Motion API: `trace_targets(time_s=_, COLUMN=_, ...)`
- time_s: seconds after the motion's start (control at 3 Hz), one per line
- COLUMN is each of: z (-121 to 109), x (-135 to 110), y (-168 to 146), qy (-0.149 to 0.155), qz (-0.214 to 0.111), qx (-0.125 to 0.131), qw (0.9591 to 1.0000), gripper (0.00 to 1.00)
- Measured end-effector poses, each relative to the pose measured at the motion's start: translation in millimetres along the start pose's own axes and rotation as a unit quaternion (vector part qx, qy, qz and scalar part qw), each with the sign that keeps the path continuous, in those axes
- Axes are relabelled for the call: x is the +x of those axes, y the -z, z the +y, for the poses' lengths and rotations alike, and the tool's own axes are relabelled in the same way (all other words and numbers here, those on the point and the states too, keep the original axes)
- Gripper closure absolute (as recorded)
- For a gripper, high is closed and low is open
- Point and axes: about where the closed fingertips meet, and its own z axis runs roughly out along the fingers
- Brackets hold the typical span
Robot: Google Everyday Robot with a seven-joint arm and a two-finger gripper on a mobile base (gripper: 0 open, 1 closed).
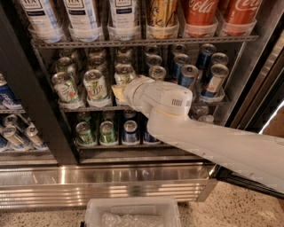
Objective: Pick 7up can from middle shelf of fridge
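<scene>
Middle shelf [71,107] holds 7up can [95,86] just beside pincer [118,93], grip state untellable.

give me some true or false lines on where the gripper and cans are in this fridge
1. The gripper is up among the red cola cans. False: it is at the middle shelf, just right of the front 7up can.
2. The arm reaches in from the picture's right. True.
3. The blue cans stand left of the 7up can. False: they stand to its right.
4. The red cola cans are on the shelf above the 7up can. True.
</scene>
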Motion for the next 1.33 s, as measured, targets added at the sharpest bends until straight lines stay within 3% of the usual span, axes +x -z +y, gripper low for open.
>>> trace_targets(time_s=1.33, z=2.8, x=0.5, y=4.6, qy=0.006, qz=-0.009, qx=-0.005, qw=0.9999, gripper=1.00)
